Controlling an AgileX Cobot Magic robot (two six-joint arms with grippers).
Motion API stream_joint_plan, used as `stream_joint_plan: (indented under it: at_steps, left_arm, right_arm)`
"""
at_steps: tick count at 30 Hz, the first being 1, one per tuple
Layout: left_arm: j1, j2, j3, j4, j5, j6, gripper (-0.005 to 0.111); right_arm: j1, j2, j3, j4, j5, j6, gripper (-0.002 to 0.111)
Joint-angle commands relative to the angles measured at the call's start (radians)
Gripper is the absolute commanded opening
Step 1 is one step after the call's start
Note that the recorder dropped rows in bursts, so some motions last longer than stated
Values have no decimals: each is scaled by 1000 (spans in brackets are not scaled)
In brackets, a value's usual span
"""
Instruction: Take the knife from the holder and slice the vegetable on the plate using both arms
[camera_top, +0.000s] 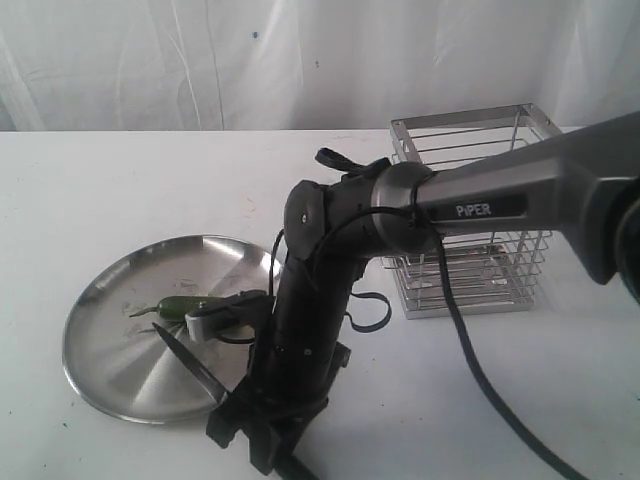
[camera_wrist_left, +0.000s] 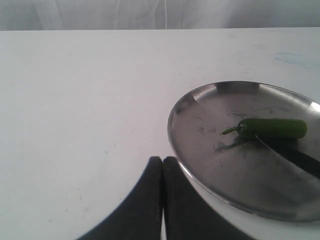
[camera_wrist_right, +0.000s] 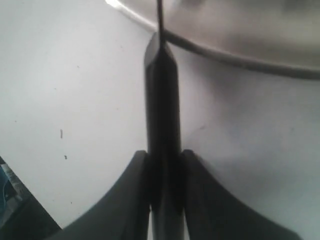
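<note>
Near the table's front edge, the right gripper (camera_wrist_right: 164, 172) clamped the paring knife (camera_wrist_right: 162, 100) by its handle; its blade apparently touched the green chilli (camera_wrist_left: 272, 128) on the steel plate (camera_wrist_left: 200, 165). The left gripper (camera_wrist_left: 162, 170) was closed, empty. The wire holder (camera_top: 470, 275) stood farther back.

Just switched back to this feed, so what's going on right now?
The right gripper is clamped on the knife by its black handle, blade reaching over the plate toward the vegetable. The left gripper sits shut and empty over the table beside the plate. The holder stands behind. No cut shows yet.
</note>
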Motion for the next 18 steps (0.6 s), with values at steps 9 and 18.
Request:
stream_joint_plan:
  at_steps: [9,18]
  left_arm:
    - [-3,-4,3,-3,-1,-2,0]
    - [-3,-4,3,-3,-1,-2,0]
  right_arm:
    - [0,-303,8,-89,100,47,0]
    - [-2,-447,45,-195,-1,54,0]
